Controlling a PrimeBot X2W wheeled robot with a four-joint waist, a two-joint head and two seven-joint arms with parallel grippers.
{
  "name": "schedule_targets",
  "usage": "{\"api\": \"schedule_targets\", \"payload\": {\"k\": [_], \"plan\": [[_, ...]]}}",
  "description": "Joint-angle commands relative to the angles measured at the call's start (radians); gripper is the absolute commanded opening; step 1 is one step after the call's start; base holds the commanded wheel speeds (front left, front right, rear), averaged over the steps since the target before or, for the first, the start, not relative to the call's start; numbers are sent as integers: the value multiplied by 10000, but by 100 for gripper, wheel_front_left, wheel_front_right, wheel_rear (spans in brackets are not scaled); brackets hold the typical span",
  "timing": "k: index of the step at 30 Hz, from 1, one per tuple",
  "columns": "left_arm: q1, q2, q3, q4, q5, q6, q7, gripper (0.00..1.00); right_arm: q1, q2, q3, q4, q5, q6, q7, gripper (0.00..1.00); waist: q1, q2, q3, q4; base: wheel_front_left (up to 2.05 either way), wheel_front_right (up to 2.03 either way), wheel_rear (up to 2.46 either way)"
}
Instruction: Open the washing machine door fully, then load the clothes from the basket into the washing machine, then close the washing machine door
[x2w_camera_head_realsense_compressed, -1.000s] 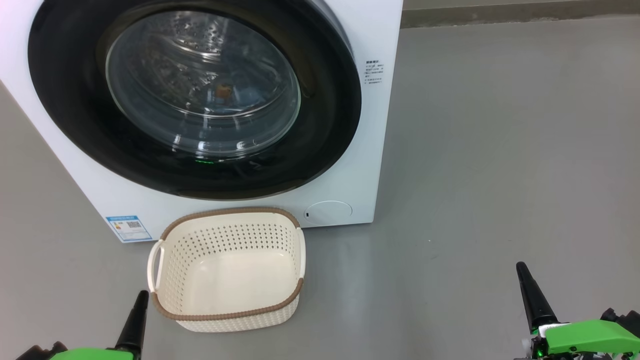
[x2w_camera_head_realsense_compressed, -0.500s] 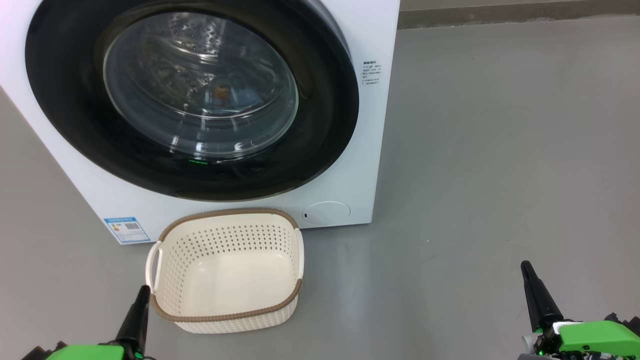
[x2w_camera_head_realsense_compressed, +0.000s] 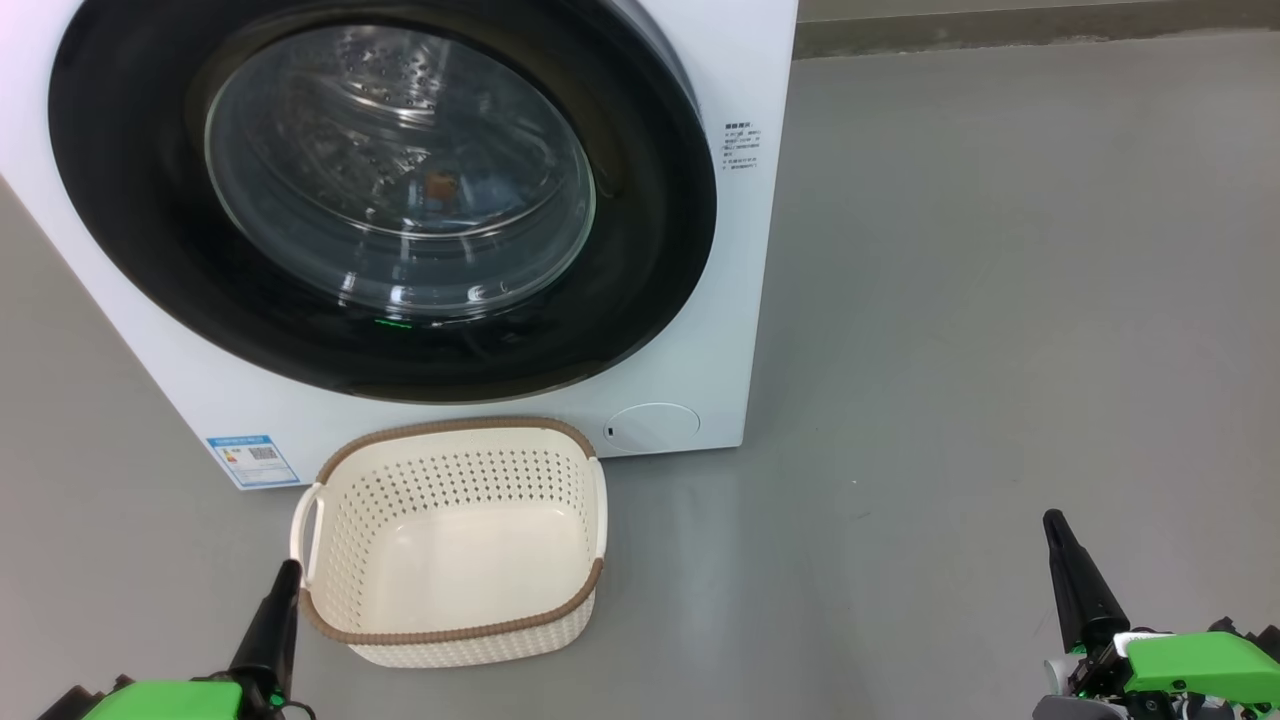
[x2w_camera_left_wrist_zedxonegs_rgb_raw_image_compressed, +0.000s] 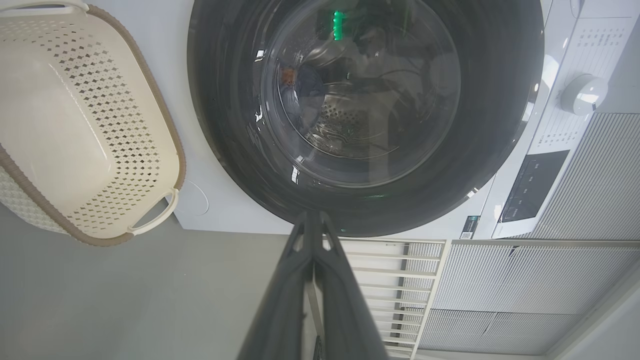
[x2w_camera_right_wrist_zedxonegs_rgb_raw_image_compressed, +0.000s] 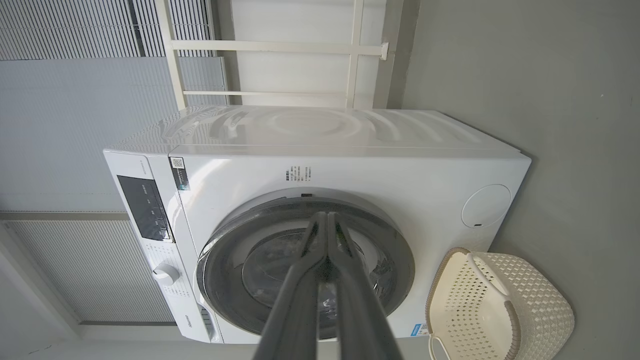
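Observation:
The white washing machine (x2w_camera_head_realsense_compressed: 700, 330) stands ahead with its round black washing machine door (x2w_camera_head_realsense_compressed: 640, 260) closed flat against the front. Through the glass bowl, some of the clothes (x2w_camera_head_realsense_compressed: 442, 186) show as blue fabric with an orange patch inside the drum, and again in the left wrist view (x2w_camera_left_wrist_zedxonegs_rgb_raw_image_compressed: 296, 85). The cream basket (x2w_camera_head_realsense_compressed: 330, 520) sits on the floor before the machine with nothing in it. My left gripper (x2w_camera_head_realsense_compressed: 290, 570) is shut and empty, just left of the basket's near corner. My right gripper (x2w_camera_head_realsense_compressed: 1052, 520) is shut and empty, low on the right over bare floor.
Grey floor (x2w_camera_head_realsense_compressed: 1000, 300) stretches to the right of the machine. A round white service flap (x2w_camera_head_realsense_compressed: 655, 425) and a blue sticker (x2w_camera_head_realsense_compressed: 252, 458) mark the machine's lower front. A control panel with a dial (x2w_camera_left_wrist_zedxonegs_rgb_raw_image_compressed: 582, 94) and a white rail frame (x2w_camera_right_wrist_zedxonegs_rgb_raw_image_compressed: 280, 47) behind the machine appear in the wrist views.
The head view has shifted slightly. Both shut grippers have crept a little upward in it. Door, basket and clothes are as before.

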Motion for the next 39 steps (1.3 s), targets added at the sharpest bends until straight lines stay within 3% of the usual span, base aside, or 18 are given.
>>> {"api": "schedule_targets", "payload": {"k": [1, 39], "plan": [[-401, 138, 349, -191, -100, -17, 33, 0, -394, -52, 180, -249, 41, 17, 80, 0, -1, 0, 0, 1, 0, 0, 0], [-407, 89, 417, -189, -43, -17, 89, 0, -402, 14, 87, -243, -37, 17, 154, 0, -1, 0, 0, 1, 0, 0, 0]]}}
